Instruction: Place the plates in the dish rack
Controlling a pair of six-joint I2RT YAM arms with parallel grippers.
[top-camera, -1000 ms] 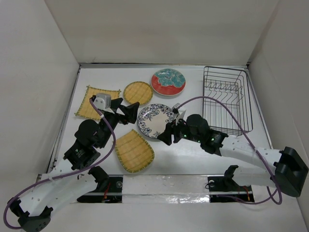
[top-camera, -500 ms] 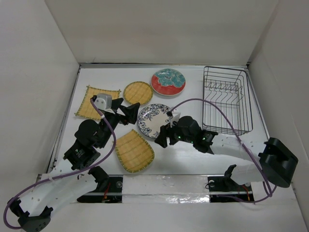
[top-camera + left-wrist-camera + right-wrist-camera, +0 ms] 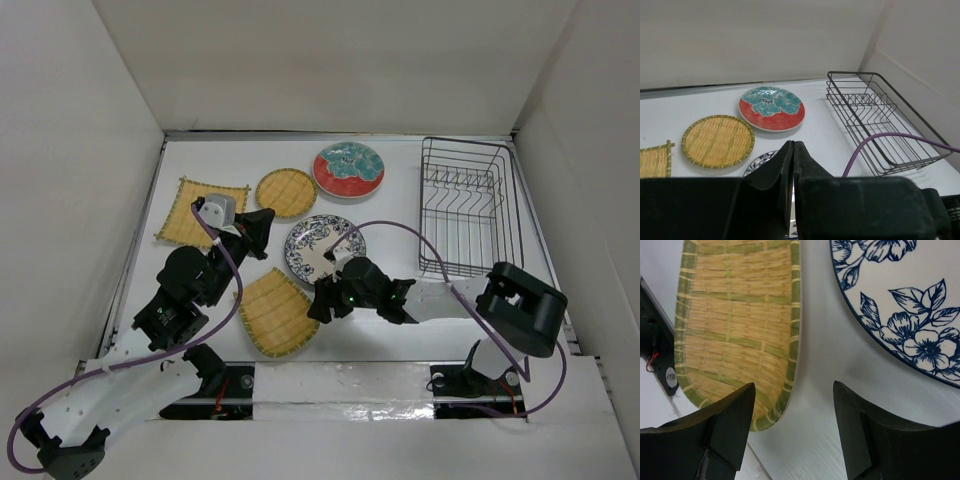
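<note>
Plainly the right gripper (image 3: 792,390) is the nearer one. Its jaws stand open and empty, low over the table, straddling the near rim of the rounded-square woven plate (image 3: 735,315). Most of that plate lies off to their left, and I can't tell whether a finger touches it. The floral plate (image 3: 905,305) lies just behind them. The left gripper (image 3: 793,160) hovers, pinched shut on nothing. The rack (image 3: 460,140) stands well apart, far right.

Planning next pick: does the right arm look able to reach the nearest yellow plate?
Likely yes: the right arm holds open jaws at the edge of the yellow plate, nothing on it.
</note>
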